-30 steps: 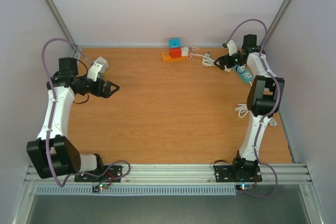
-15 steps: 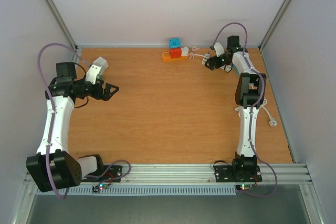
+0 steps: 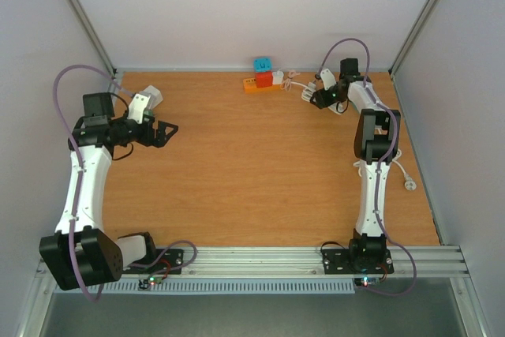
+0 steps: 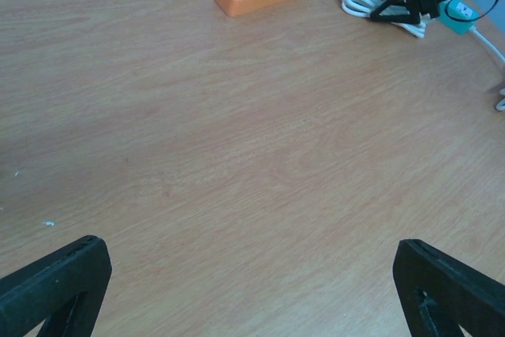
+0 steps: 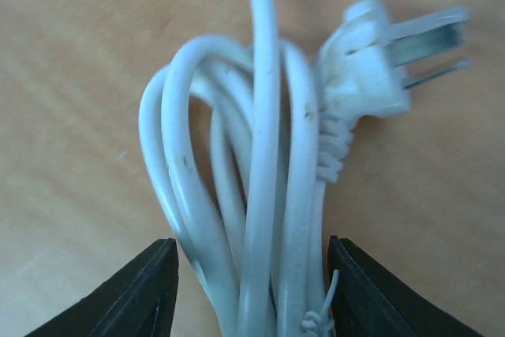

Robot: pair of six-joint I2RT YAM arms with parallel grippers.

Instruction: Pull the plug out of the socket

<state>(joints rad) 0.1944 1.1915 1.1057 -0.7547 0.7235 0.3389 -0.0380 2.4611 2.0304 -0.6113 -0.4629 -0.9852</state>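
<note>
My right claw (image 5: pixel 252 246), half shut astride the coiled cord (image 5: pixel 262 116), whether gripping I cannot tell, may drag the far strip (image 3: pixel 254 84) rather than unplug.

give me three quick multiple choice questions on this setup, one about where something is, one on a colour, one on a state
1. Where does the orange power strip lie on the table?
A) near edge, by the arm bases
B) far edge, about the middle
C) left edge

2. What colour is the coiled cable between the fingers of the right gripper?
A) white
B) black
C) yellow

3. How is the left gripper?
A) shut on a plug
B) shut on nothing
C) open, holding nothing

Answers:
1 B, the top view shows it by the back wall.
2 A, the right wrist view shows white loops.
3 C, its fingers stand wide apart over bare wood.
</note>
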